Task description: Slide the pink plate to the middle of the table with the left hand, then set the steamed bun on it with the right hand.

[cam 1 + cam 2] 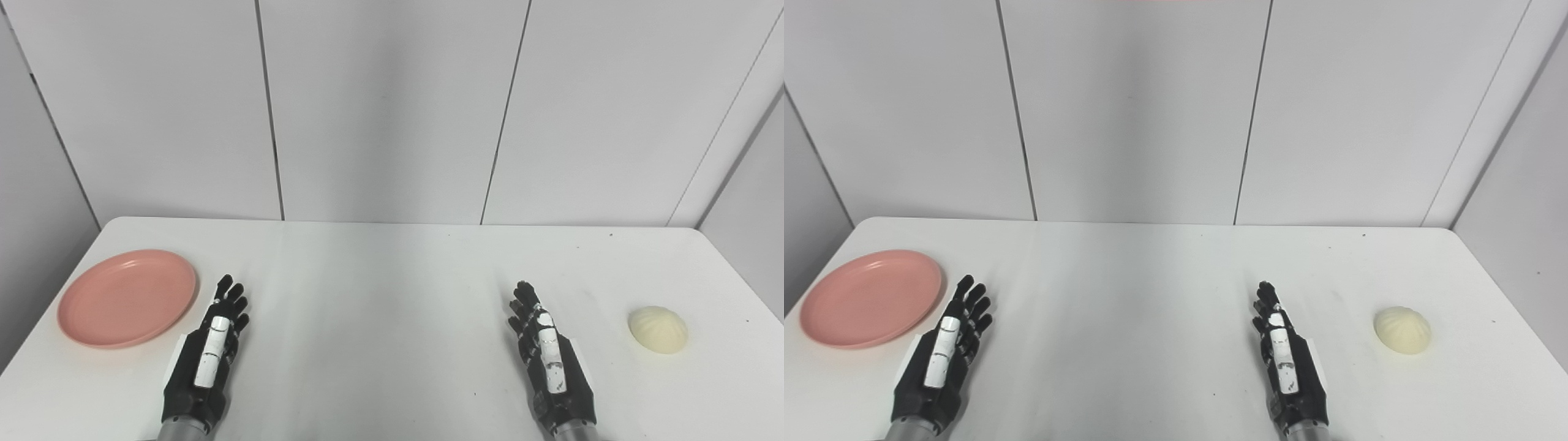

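Pink plate [127, 297], round and smooth, lies far from domed, pleated bun [658, 329].

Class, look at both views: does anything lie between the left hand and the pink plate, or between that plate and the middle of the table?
Only the left hand does, between the plate and the middle. The left hand lies just right of the pink plate, and the table between them shows bare.

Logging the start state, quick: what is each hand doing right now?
Left hand: open, fingers extended, holding nothing, beside the pink plate.
Right hand: open, holding nothing, apart from the steamed bun.
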